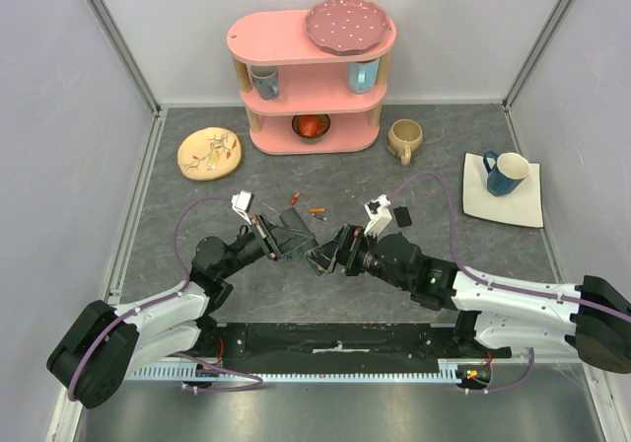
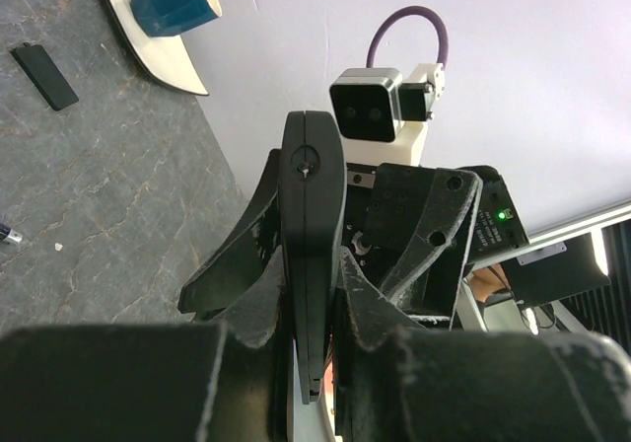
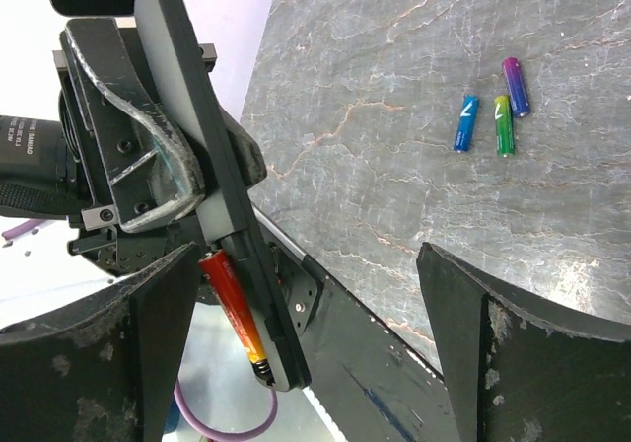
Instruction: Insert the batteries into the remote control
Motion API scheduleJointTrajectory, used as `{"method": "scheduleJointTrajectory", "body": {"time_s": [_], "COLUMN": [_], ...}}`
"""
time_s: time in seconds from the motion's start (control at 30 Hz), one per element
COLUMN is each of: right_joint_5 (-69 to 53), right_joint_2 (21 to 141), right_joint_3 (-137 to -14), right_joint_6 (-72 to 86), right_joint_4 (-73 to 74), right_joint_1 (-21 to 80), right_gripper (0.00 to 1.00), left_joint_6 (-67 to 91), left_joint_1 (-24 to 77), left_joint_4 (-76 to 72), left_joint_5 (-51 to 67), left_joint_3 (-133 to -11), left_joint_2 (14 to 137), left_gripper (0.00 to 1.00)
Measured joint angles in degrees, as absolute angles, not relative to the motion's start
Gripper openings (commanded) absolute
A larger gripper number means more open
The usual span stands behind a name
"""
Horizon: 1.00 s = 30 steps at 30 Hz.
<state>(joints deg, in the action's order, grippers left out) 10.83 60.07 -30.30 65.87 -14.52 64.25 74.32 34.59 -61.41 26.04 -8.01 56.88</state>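
A: Remote control (image 3: 197, 156): where is it placed?
B: Not placed. It is held off the table (image 1: 473, 255), mid-scene between the two arms, and is clamped in the left gripper (image 1: 279, 235). The jaws are closed tight on its broad faces.
A: Why is it held like that?
B: Judged: the recessed face is turned up, so cells can be fed in from that side while the body is steadied.
A: Right gripper state?
B: Fingers are spread wide and nothing is held. It is positioned just right of the remote; contact cannot be told.
A: Anything loaded?
B: One loaded battery (image 3: 235, 309), red fading to orange, is seen in the recess at the lower end in the right wrist view. Whether it is fully seated cannot be told.
A: Remaining cells?
B: A blue battery (image 3: 465, 123), green battery (image 3: 504, 124) and purple battery (image 3: 515, 73) are laid flat on the table, close together, well apart from the remote. A red battery (image 1: 294, 197) and an orange battery (image 1: 316, 210) are seen just far of the grippers.
A: Anything else?
B: A black flat piece (image 1: 402, 215) is seen on the table right of the grippers. It is probably the cover, set aside so the recess is exposed.
A: Next?
B: A loose cell is expected to be picked by the empty right gripper. Rolling is a risk.
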Motion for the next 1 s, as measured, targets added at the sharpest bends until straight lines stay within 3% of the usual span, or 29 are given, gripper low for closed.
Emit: {"method": "scheduleJointTrajectory", "body": {"time_s": [0.47, 1.0], "right_joint_5": [12.99, 12.93], "right_joint_2": [53.04, 55.16], "right_joint_3": [-31.73, -31.7], "right_joint_6": [62.41, 63.4], "right_joint_4": [-10.13, -9.67], "right_joint_1": [64.05, 62.72], "right_gripper": [0.98, 0.98], "left_joint_6": [74.32, 74.32], "left_joint_1": [34.59, 34.59], "left_joint_4": [-61.43, -61.87], "left_joint_5": [26.04, 26.04], "left_joint_3": [-8.01, -8.01], "left_joint_2": [56.97, 56.64], "left_gripper": [0.02, 0.02]}}
